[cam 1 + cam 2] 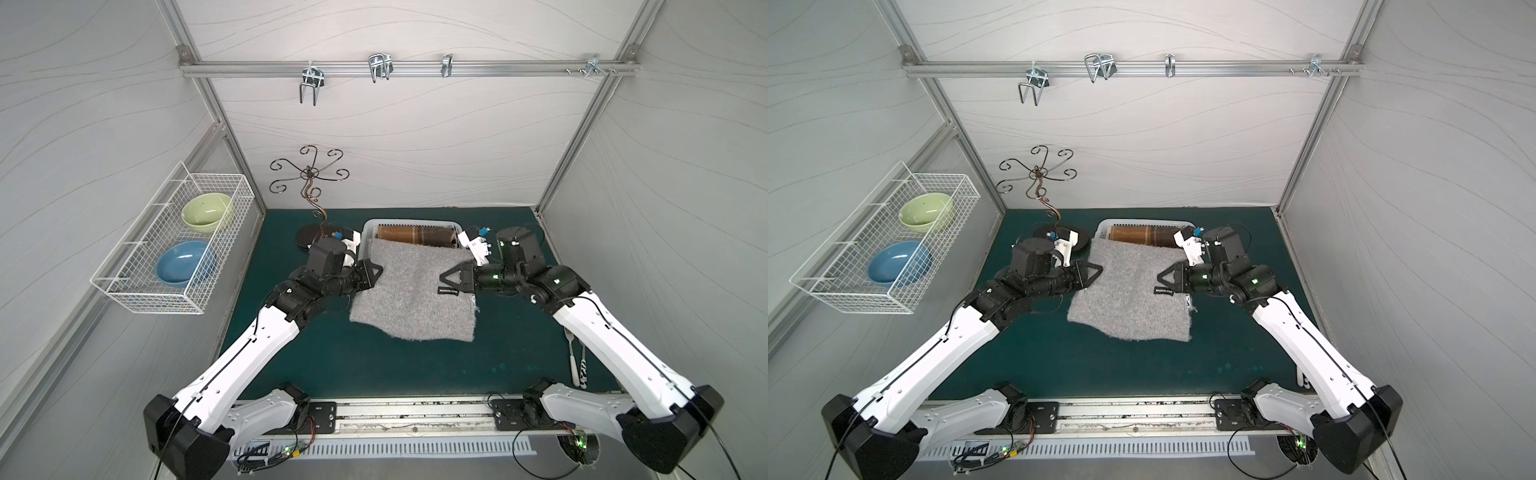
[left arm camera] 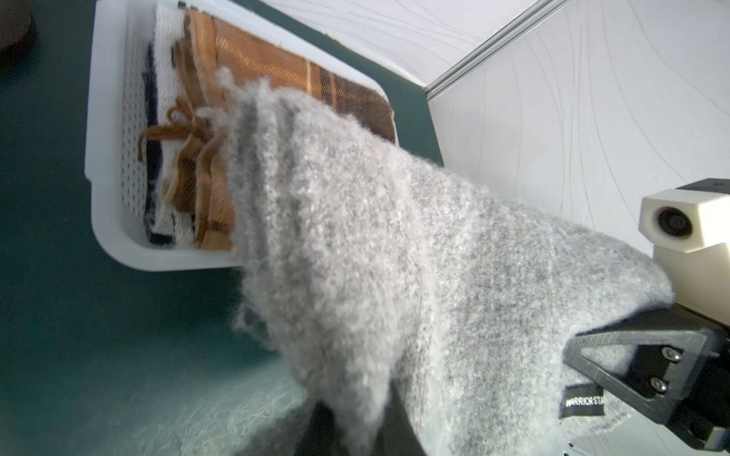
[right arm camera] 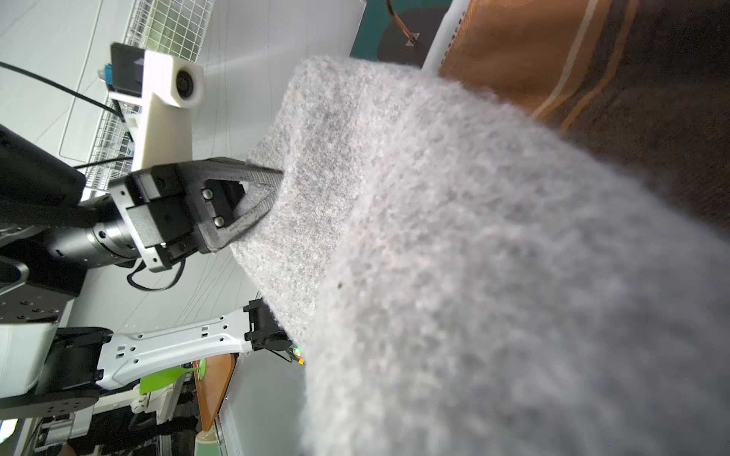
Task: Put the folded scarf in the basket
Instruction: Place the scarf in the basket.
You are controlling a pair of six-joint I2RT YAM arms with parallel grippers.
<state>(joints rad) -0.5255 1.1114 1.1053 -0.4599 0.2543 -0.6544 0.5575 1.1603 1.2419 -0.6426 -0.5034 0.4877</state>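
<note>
Item: grey folded scarf (image 1: 411, 291). We hold both side edges, left gripper (image 1: 379, 269) and right gripper (image 1: 444, 277) each clamped on knit. Far edge over near rim of white basket (image 1: 409, 221), above brown plaid scarf (image 1: 415, 237) inside; rest outside, over bench (image 1: 332, 365). Step: carry-in. Next, we judge: forward travel, lowering, release.

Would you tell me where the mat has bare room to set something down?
Widest bare mat: between the grey scarf's near edge and the front rail. Smaller patch: back right corner, beside the basket. Crowded: the basket, holding a brown scarf, the wire stand at back left, and forks by the right arm.
</note>
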